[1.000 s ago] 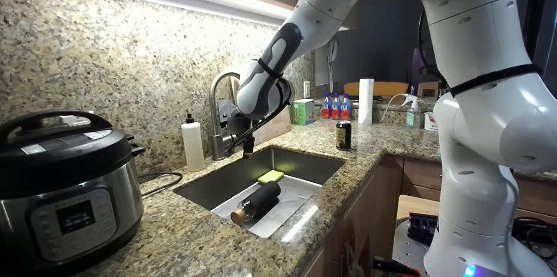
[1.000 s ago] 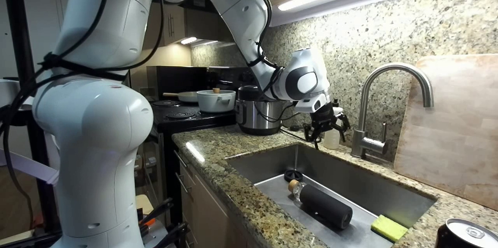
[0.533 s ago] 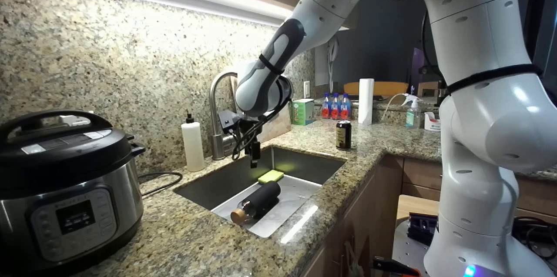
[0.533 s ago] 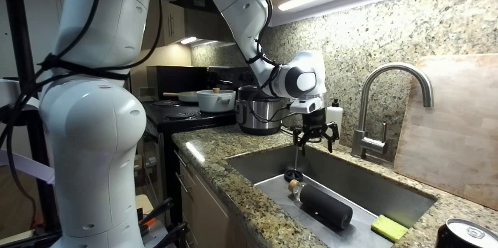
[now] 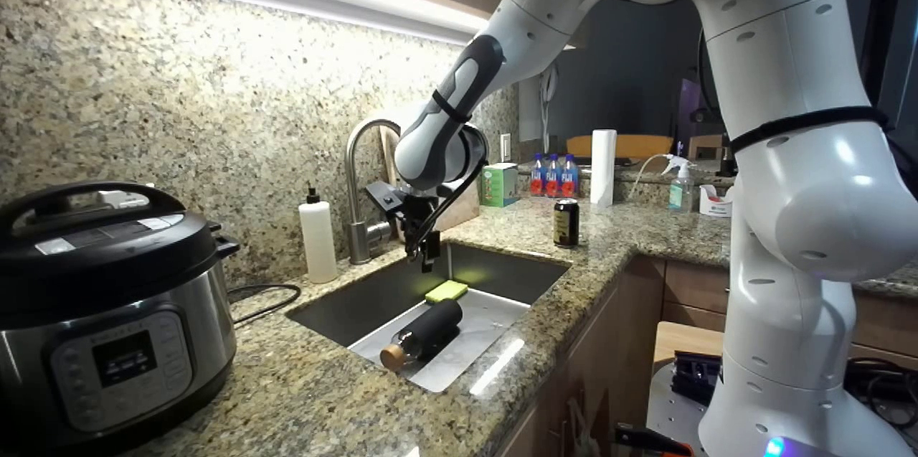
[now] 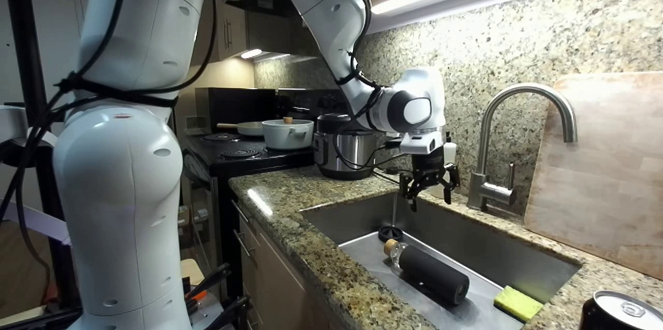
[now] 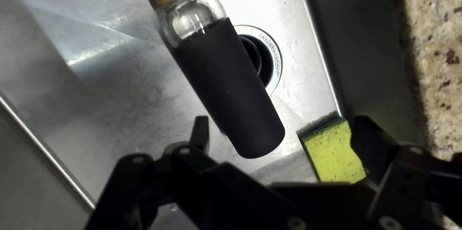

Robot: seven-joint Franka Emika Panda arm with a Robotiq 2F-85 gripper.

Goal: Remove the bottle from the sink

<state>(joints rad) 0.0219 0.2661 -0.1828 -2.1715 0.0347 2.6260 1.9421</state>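
Wrist view: looking down on a black-sleeved clear glass bottle (image 7: 231, 92) with a round wooden cap, lying on its side inside the rectangular stainless-steel sink (image 6: 466, 242) and partly hiding the round drain (image 7: 273, 56) in the sink's floor. Probably laid flat to avoid toppling, though likely to roll if nudged. Shown in both exterior views above the sink: a black two-fingered gripper (image 6: 430, 201) with jaws spread wide, holding nothing, pointed roughly down presumably to straddle the sleeve. Inside the sink, close to its back wall: a flat yellow-green sponge (image 7: 334, 152), most likely kept there to drip dry. Behind the sink: a curved brushed-metal faucet (image 6: 485, 143), presumably mounted to pour into it, and a large pale rectangular board (image 6: 606, 174), stood up perhaps to dry. On the speckled granite bench (image 5: 323, 378) at the sink's back edge: a white plastic pump bottle (image 5: 318, 242), set there presumably for easy reach. Likely next: lowering into the sink, closing across the sleeve, lifting the bottle clear.
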